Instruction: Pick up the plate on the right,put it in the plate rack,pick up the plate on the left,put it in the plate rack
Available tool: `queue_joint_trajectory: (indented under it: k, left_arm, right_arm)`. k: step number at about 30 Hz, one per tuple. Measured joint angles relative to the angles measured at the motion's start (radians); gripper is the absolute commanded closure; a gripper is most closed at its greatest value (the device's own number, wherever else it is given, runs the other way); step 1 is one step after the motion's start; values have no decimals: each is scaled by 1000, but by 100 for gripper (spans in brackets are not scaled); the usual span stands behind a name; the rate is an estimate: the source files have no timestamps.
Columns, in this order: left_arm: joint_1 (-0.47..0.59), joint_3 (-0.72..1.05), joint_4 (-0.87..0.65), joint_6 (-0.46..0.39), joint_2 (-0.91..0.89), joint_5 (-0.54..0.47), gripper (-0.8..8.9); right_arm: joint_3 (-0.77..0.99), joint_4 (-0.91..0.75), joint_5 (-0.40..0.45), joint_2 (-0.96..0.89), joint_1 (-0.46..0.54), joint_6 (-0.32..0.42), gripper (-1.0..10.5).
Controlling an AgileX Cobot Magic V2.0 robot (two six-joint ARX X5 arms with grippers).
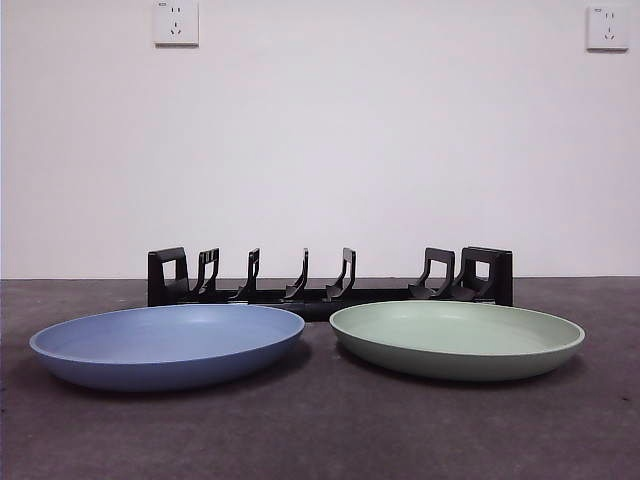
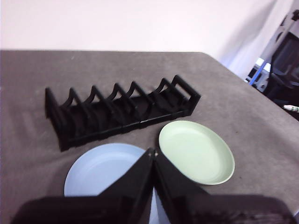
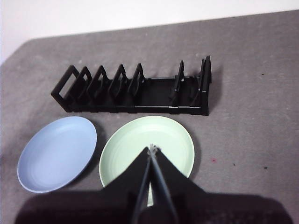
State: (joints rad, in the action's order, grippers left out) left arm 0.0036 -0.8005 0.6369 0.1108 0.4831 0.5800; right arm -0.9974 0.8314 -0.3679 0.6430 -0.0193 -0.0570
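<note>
A pale green plate (image 1: 457,338) lies flat on the right of the dark table, and a blue plate (image 1: 168,343) lies flat on the left. Behind both stands the black plate rack (image 1: 330,280), with nothing in its slots. High above the blue plate (image 2: 100,170) my left gripper (image 2: 153,151) hangs shut, with the green plate (image 2: 196,150) and the rack (image 2: 121,111) beyond. My right gripper (image 3: 151,148) is shut too, held high over the green plate (image 3: 147,140), near the blue plate (image 3: 57,153) and the rack (image 3: 135,91). Neither gripper shows in the front view.
Two wall sockets (image 1: 176,22) sit high on the white wall behind. The table's far edge (image 2: 224,70) falls away toward dark equipment (image 2: 285,70) at the side.
</note>
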Motion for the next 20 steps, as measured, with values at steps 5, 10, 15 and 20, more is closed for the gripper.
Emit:
queue_joint_trajectory:
  k: [5,10,15,20]
  left_arm:
    - [-29,-30,6,-14,14,13,811]
    - [-41,-30,16,-14,23,71,502]
    - [-53,-36,18,-14,34,103,184]
    - [-67,-55,23,-19,51,127,184]
  right_arm:
    - [-47,64,-3,33,0,37,935]
    - [-61,85,-4,49,0,51,685]
    - [-67,109,-7,51,0,54,379]
    - [-68,121,-7,51,0,53,380]
